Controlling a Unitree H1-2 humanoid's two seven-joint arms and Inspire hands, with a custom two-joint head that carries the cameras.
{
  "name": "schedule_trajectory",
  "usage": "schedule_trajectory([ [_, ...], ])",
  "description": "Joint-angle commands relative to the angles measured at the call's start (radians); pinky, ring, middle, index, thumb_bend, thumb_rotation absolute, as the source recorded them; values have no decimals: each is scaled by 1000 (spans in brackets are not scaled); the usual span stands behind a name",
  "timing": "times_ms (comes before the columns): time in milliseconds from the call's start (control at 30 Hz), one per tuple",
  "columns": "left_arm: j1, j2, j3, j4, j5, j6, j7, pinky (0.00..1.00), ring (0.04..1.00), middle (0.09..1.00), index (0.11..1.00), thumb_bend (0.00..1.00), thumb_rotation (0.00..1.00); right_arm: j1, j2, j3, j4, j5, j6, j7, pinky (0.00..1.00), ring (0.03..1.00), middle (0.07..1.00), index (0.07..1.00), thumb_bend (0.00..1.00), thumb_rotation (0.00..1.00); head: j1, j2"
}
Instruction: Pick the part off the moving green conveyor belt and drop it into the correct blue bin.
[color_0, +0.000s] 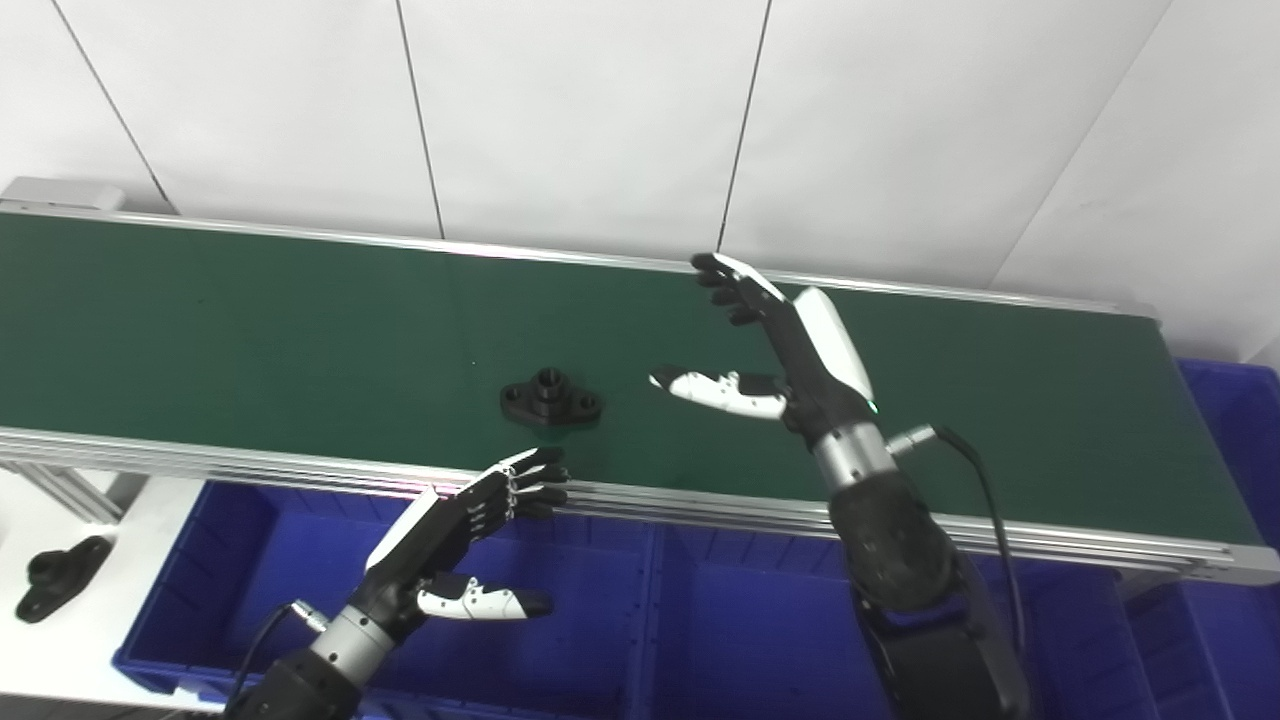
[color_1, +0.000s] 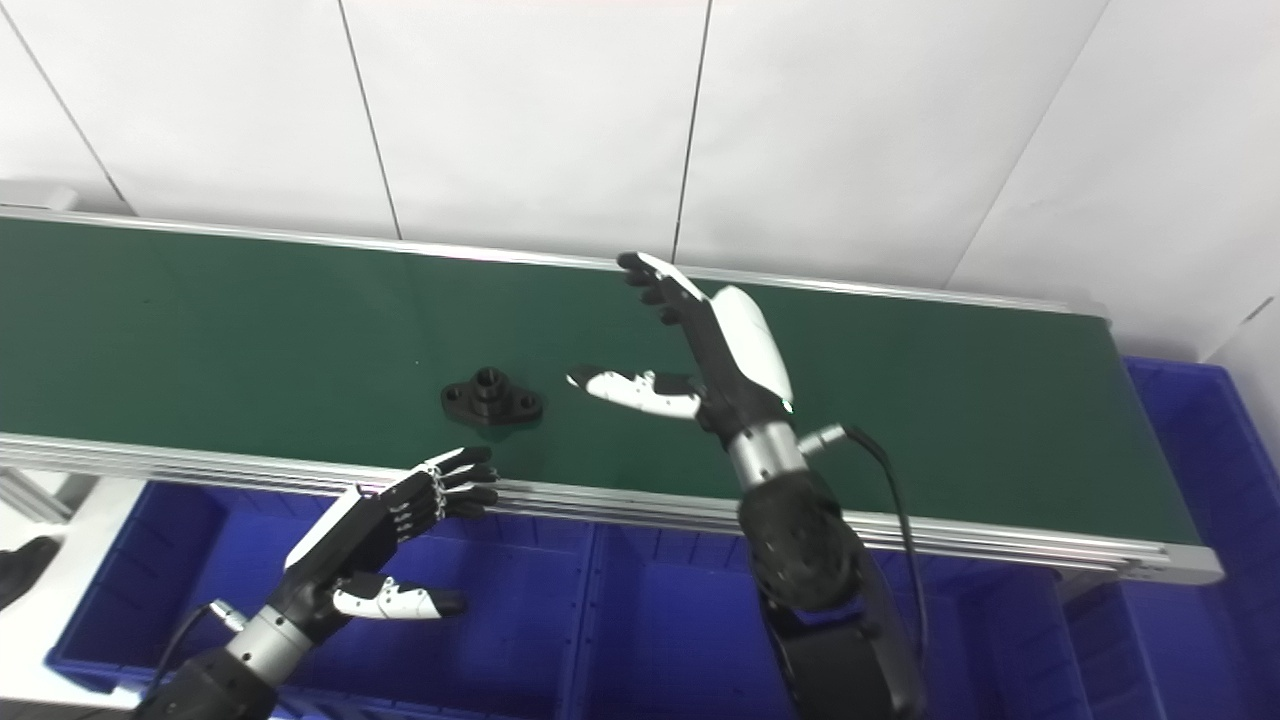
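Note:
A black flanged part (color_0: 551, 397) with a raised hub lies flat on the green conveyor belt (color_0: 250, 320), near its front rail. My right hand (color_0: 775, 345) hovers over the belt to the right of the part, open, fingers stretched toward the far rail and thumb pointing at the part. A gap separates thumb tip and part. My left hand (color_0: 470, 535) is open in front of the belt's front rail, over the blue bin (color_0: 240, 560), holding nothing.
A second black flanged part (color_0: 60, 577) lies on the white surface at the far left, beside the bin. More blue bin compartments (color_0: 740, 640) run under the belt's front edge, and another blue bin (color_0: 1235, 420) stands at the belt's right end. White wall panels rise behind.

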Motion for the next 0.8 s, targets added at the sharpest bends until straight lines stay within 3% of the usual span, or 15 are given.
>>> schedule_trajectory([
  [0, -11, -2, 11, -36, -29, -9, -21, 757, 797, 860, 882, 843, 303, -51, 1, 7, 6, -16, 2, 8, 728, 791, 815, 862, 806, 416, 6, -2],
  [133, 0, -27, 20, -39, -94, 10, -49, 738, 801, 860, 882, 856, 336, -79, -2, 19, 48, -46, 1, 11, 704, 801, 854, 861, 820, 424, 5, -21],
  [300, -2, -35, 35, -26, -120, 2, -79, 743, 806, 866, 887, 853, 355, -125, 11, 33, 138, -66, -41, -15, 697, 798, 851, 854, 826, 416, -77, -46],
  [667, 5, -34, 51, -9, -61, -30, -93, 779, 808, 859, 876, 811, 240, -220, -5, 107, 279, -141, -4, 24, 687, 783, 836, 864, 827, 394, -59, -67],
  [767, 4, -34, 46, -7, -24, -48, -87, 760, 798, 854, 870, 816, 254, -238, -17, 127, 312, -160, 0, 46, 689, 792, 842, 866, 827, 392, -50, -69],
])
